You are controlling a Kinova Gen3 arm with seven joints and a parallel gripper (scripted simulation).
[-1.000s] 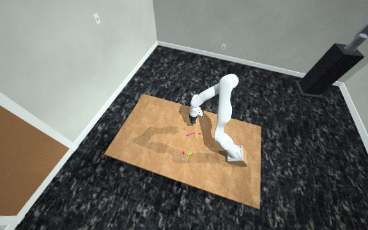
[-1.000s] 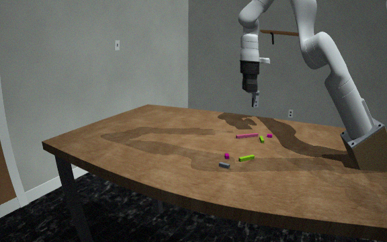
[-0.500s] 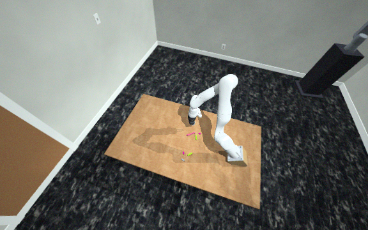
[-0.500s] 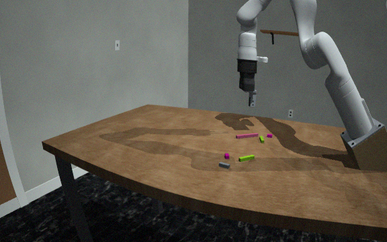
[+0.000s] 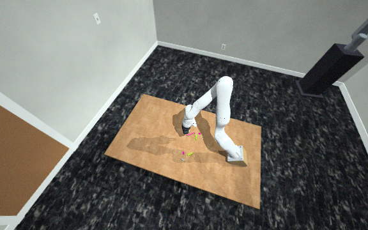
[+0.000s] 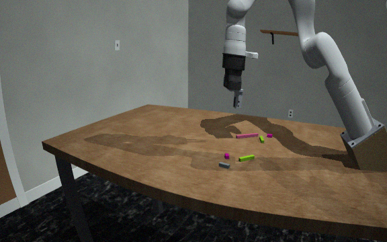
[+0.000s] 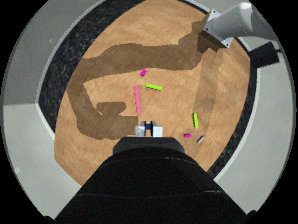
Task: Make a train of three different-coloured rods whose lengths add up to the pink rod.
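Observation:
My gripper (image 6: 237, 106) (image 7: 148, 126) is high above the table, shut on a small blue rod (image 7: 148, 126). The pink rod (image 5: 190, 134) (image 6: 247, 136) (image 7: 138, 100) lies flat below. Near its right end in the exterior view lie a lime rod (image 6: 262, 139) (image 7: 154, 87) and a magenta rod (image 6: 269, 136) (image 7: 143, 73). Nearer the front edge lie a second lime rod (image 5: 190, 154) (image 6: 246, 158) (image 7: 195, 120), a second magenta rod (image 5: 183, 153) (image 6: 227, 156) (image 7: 187, 135) and a grey rod (image 5: 183, 160) (image 6: 224, 165) (image 7: 200, 139), apart and at different angles.
The wooden table (image 5: 152, 112) (image 6: 166, 175) carries all the loose rods. The arm's base (image 5: 236, 154) (image 6: 369, 148) stands at the table's right side in the top and exterior views. Shadows of the arm cross the table.

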